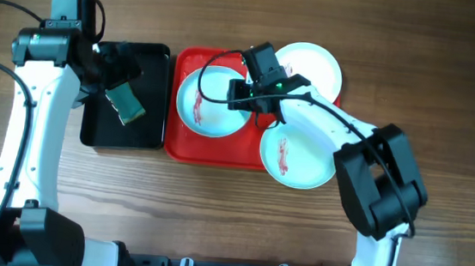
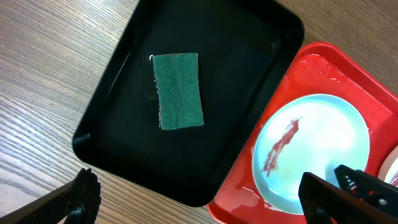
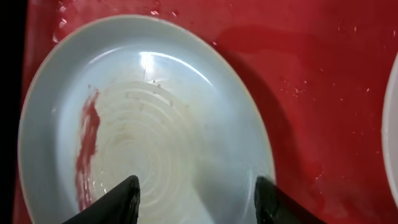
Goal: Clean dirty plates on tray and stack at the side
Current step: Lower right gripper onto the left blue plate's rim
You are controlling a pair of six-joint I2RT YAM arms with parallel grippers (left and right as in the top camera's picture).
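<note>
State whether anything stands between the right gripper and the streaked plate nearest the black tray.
Nothing visible does. The right gripper hangs directly over that plate, jaws apart, with only the plate's bare inner surface and rim beneath it.

The worktop (image 1: 212, 225) was matt wood with a clear grain. The red tray (image 3: 323, 74) looked like glossy plastic, beaded with wet drops; the black tray (image 2: 249, 74) was smooth plastic with a dull sheen. The green pad (image 2: 178, 91) was rough and fibrous, the pale plate (image 3: 186, 124) glazed and shiny.
</note>
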